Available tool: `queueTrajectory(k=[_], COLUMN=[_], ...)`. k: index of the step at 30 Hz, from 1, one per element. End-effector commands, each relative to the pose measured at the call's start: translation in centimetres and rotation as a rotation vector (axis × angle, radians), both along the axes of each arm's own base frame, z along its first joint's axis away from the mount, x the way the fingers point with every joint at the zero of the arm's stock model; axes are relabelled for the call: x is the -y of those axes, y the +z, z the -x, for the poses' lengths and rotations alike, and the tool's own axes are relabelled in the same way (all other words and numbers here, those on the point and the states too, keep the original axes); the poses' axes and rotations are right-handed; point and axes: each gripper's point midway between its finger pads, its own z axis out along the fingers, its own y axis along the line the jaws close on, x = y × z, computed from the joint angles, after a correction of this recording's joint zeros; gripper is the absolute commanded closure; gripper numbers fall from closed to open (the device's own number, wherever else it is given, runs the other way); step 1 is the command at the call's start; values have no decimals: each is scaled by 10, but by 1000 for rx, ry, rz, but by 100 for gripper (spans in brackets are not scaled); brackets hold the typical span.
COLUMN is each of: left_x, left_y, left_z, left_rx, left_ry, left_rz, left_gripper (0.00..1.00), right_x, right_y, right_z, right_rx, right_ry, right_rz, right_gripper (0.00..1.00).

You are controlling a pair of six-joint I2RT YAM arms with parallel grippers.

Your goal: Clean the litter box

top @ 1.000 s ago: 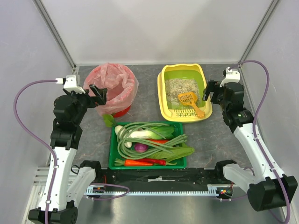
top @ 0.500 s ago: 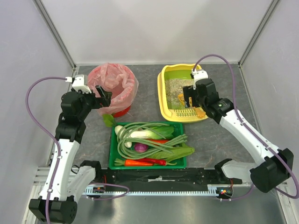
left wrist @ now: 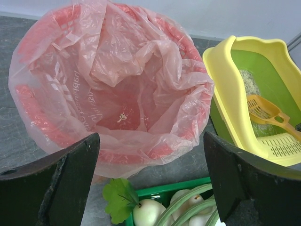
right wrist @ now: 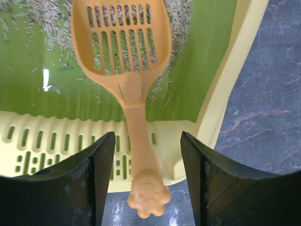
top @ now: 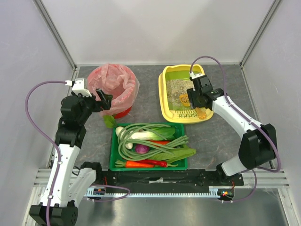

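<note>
1. The right gripper (right wrist: 146,150) hangs over the near end of the litter box (top: 162,94), jaws apart, one finger on each side of the orange scoop (right wrist: 122,42)'s handle with a gap on both sides, so nothing is gripped.
2. The scoop lies with its slotted head on the litter and a moulded paw print at the handle's end, which juts past the yellow rim.
3. The litter box sits at the far right of the grey table (top: 221,136), beside the red bin (top: 123,113).
4. The left gripper (left wrist: 150,146) is wide open and empty above the bin's near edge.
5. The pink bag (left wrist: 117,70) carries faint white print, too blurred to read.
</note>
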Motion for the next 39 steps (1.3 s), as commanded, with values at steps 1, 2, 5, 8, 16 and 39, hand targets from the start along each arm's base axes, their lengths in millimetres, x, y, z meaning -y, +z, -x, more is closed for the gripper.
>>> queueTrajectory(k=[1, 2, 5, 8, 16, 39], left_x=[0, 0, 2, 2, 3, 7], left_y=[10, 11, 8, 9, 9, 7], left_z=[1, 1, 0, 1, 1, 0], left_rx=[50, 50, 42, 46, 47, 45], left_ry=[-10, -13, -19, -22, -32, -53], left_rz=[-13, -11, -9, -8, -10, -17], left_gripper=[3, 3, 3, 3, 3, 10], right_x=[-3, -2, -3, -4, -5, -4], right_y=[11, 10, 0, -10, -26, -57], right_z=[-6, -7, -8, -10, -15, -18], right_rx=[3, -1, -33, -54, -57, -105], right_ry=[47, 50, 57, 56, 45, 47], right_rz=[-26, -18, -2, 6, 7, 32], right_gripper=[34, 34, 37, 40, 47, 62])
